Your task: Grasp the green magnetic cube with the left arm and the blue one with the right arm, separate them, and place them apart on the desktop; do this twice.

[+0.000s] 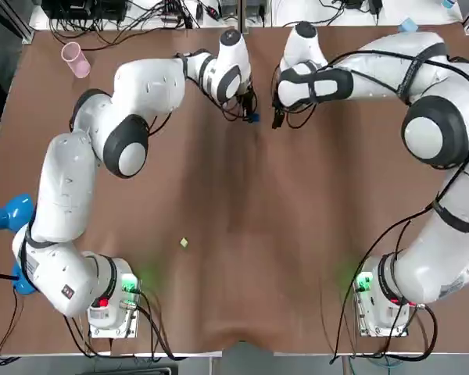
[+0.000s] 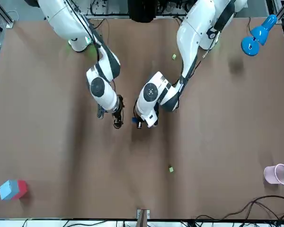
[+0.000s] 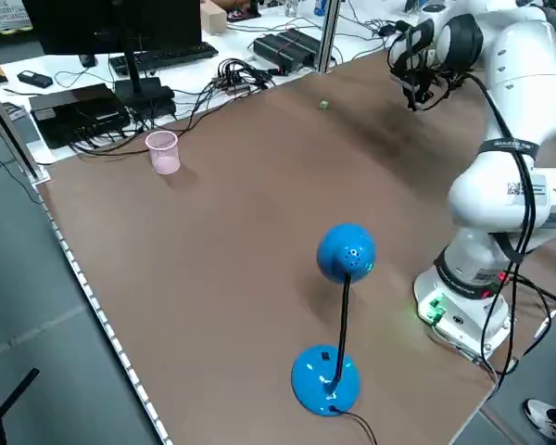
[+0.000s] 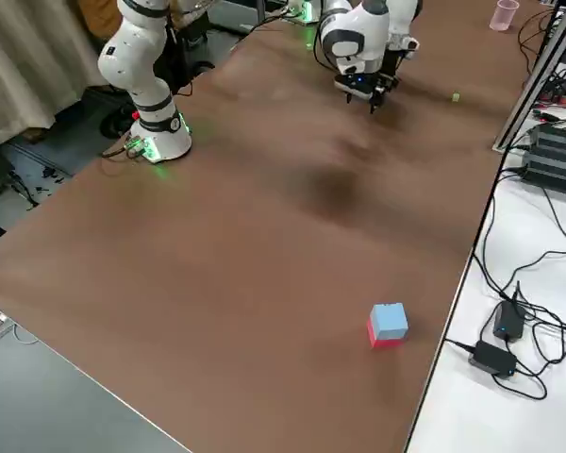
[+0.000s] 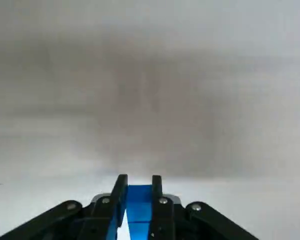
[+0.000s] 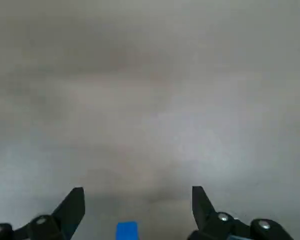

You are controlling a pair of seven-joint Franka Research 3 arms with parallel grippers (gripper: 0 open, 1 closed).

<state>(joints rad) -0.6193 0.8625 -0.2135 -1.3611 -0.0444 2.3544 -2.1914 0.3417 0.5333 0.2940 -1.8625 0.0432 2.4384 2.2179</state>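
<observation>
My left gripper (image 1: 251, 116) hangs over the far middle of the table and is shut on a small blue cube (image 5: 138, 205), which also shows at its tips from overhead (image 1: 254, 119). Just to its right, a short gap away, my right gripper (image 1: 279, 119) is open, its fingers (image 6: 76, 200) spread wide. A small blue patch (image 6: 126, 231) shows low between them; I cannot tell what it is. One tiny green cube (image 1: 184, 243) lies on the table near my left arm's base. Another green cube (image 2: 171, 169) lies beyond the grippers.
A pink cup (image 1: 75, 59) stands at the far left corner. A blue desk lamp (image 1: 8, 215) stands at the left edge. A red and light-blue block (image 2: 12, 189) sits at the far right corner. Cables and electronics lie beyond the far edge.
</observation>
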